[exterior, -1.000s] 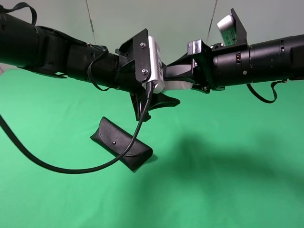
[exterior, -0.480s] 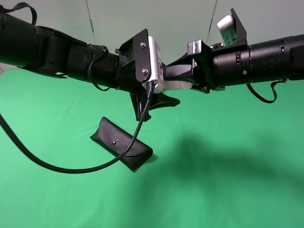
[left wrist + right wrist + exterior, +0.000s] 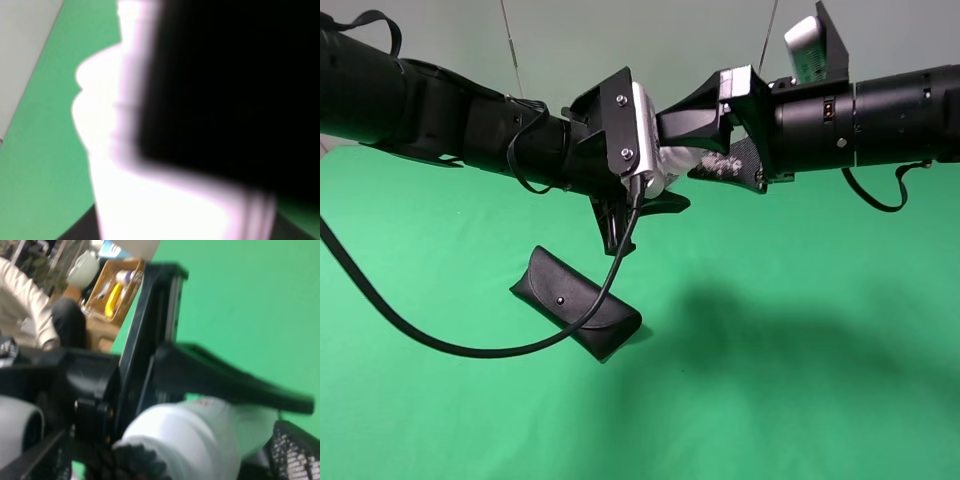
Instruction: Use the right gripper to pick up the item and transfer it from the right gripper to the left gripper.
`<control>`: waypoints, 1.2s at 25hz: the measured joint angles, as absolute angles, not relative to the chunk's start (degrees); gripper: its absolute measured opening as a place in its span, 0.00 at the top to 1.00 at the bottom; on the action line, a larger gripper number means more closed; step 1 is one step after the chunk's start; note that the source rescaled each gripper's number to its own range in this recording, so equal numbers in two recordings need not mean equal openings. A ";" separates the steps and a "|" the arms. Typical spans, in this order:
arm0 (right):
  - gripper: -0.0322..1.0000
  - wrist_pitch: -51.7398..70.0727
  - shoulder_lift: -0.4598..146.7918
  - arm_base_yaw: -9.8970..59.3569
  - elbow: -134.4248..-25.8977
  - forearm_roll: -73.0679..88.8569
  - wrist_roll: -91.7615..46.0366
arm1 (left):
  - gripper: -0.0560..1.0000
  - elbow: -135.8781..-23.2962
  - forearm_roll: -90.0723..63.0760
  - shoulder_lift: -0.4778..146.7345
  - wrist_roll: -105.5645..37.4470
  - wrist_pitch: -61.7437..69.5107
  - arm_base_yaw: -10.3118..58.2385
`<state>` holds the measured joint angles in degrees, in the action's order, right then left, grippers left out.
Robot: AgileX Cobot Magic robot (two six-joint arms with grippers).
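Since a second ago the right pincer (image 3: 685, 140) has sprung wide and lets go, while the left pincer (image 3: 660, 185) has clamped shut on the item (image 3: 692, 160) (handover looks done). It hangs mid-air above the green desk (image 3: 800, 380), between the right's spread jaws. Light, stiff, probably slippery plastic: best gripped at the contoured waist, clear of the bristly cap (image 3: 131, 461).
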<state>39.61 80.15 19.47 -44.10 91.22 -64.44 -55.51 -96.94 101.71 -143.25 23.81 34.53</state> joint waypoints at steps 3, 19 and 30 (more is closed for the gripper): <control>0.19 36.36 78.33 19.47 -44.10 91.17 -64.44 | 0.93 -55.51 -96.88 101.71 -143.25 23.81 34.53; 0.00 19.25 69.44 19.47 -44.10 87.62 -64.09 | 0.93 -55.51 -96.63 101.71 -143.25 23.81 34.53; 0.00 12.14 63.47 19.47 -44.06 53.32 -38.15 | 0.93 -55.51 -96.63 101.71 -142.58 23.81 34.53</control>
